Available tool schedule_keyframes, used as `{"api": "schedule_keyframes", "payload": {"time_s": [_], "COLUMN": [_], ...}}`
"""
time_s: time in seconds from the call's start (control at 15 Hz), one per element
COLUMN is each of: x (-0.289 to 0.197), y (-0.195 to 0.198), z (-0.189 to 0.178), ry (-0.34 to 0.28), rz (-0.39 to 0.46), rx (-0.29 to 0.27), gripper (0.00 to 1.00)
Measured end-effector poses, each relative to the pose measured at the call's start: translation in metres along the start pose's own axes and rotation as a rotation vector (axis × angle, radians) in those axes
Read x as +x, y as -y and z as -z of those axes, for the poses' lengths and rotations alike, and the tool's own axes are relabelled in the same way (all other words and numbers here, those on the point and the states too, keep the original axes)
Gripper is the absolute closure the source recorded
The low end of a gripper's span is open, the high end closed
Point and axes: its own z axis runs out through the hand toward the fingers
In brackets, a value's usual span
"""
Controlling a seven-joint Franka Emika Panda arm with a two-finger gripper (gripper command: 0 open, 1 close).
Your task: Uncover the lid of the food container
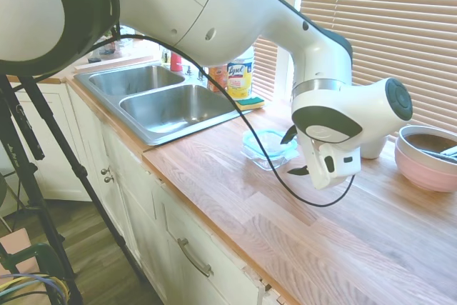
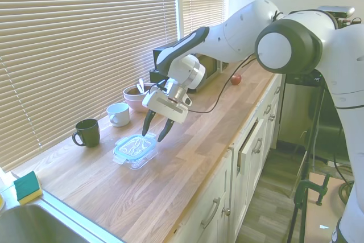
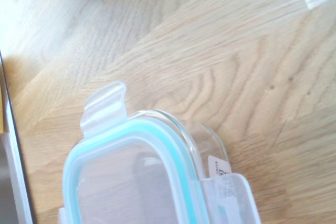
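mostly wood countertop [image 2: 187, 157], window blinds [image 2: 85, 44], sink [image 1: 161, 98]

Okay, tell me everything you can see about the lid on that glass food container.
The lid is a flat rounded square, translucent clear in the middle with a teal rim. It sits level on the food container, not yet removed. In the wrist view two clear snap tabs stick outward from its edges, flipped open rather than clipped down. The open gripper hovers above its near edge without touching it. Nothing else rests on it.
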Motion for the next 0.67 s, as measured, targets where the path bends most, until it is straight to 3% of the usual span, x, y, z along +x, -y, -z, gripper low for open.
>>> {"api": "schedule_keyframes", "payload": {"time_s": [0.67], "x": [-0.0002], "y": [0.0007], "z": [-0.0060], "ry": [0.036], "rz": [-0.001], "rx": [0.057], "gripper": [1.00]}}
